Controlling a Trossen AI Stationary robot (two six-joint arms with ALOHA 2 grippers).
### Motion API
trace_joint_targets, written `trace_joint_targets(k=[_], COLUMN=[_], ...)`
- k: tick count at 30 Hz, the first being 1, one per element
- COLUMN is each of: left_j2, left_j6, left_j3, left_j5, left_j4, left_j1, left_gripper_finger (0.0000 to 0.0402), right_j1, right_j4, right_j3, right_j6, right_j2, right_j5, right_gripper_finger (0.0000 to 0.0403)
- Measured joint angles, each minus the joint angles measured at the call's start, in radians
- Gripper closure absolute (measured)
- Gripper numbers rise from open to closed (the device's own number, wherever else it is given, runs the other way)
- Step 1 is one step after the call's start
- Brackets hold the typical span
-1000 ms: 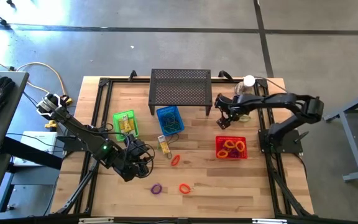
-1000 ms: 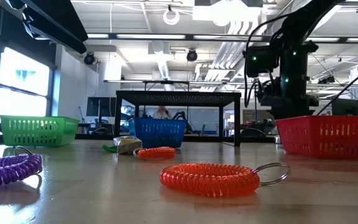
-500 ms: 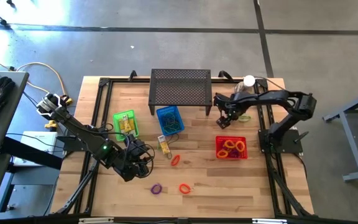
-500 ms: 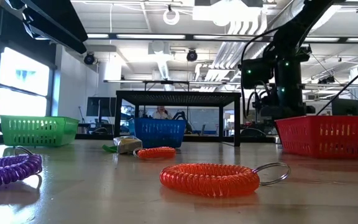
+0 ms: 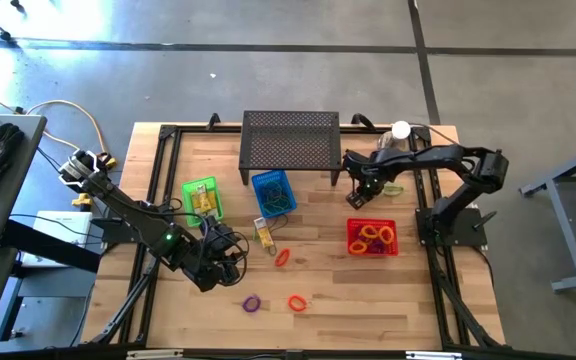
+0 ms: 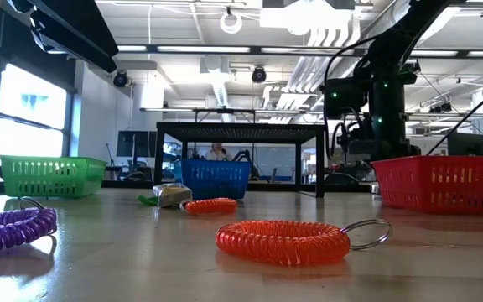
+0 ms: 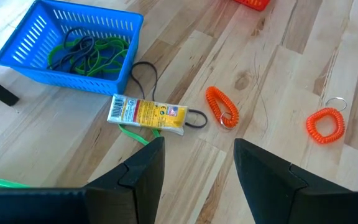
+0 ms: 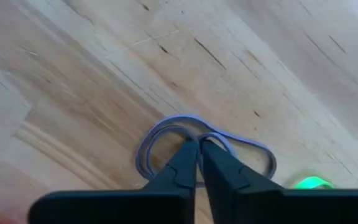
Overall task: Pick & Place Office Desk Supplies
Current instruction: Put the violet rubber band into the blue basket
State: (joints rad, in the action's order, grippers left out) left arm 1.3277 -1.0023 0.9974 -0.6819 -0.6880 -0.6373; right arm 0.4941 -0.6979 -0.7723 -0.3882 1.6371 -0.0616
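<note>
Wooden table (image 5: 368, 290), packet (image 7: 146, 114) label unreadable.

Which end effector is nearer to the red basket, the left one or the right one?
The right. The right end effector hovers just beyond the red basket, toward the black stand. The left end effector is far off across the table, past the blue basket.
</note>
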Motion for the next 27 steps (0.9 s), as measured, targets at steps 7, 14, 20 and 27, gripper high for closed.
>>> trace_joint_targets(k=[7,14,20,27], left_j2=[0.000,0.000,0.000,0.000], left_j6=[0.000,0.001,0.010,0.015], left_j3=[0.000,0.000,0.000,0.000], left_j5=[0.000,0.000,0.000,0.000], left_j4=[0.000,0.000,0.000,0.000], left_j1=[0.000,0.000,0.000,0.000], left_gripper_finger=[0.0215,0.0215,0.0215,0.0215], right_j1=[-0.009,-0.074,-0.155,-0.340], right_j4=[-0.001,-0.010,-0.029,0.148], right_j3=[0.007,0.010,0.010,0.007], right_j6=[0.013,-0.004,-0.047,-0.079], right_j2=[-0.026,-0.177,-0.324,-0.477], right_j5=[-0.016,-0.092,-0.085,-0.074], right_gripper_finger=[0.0400,0.0400,0.0400,0.0400])
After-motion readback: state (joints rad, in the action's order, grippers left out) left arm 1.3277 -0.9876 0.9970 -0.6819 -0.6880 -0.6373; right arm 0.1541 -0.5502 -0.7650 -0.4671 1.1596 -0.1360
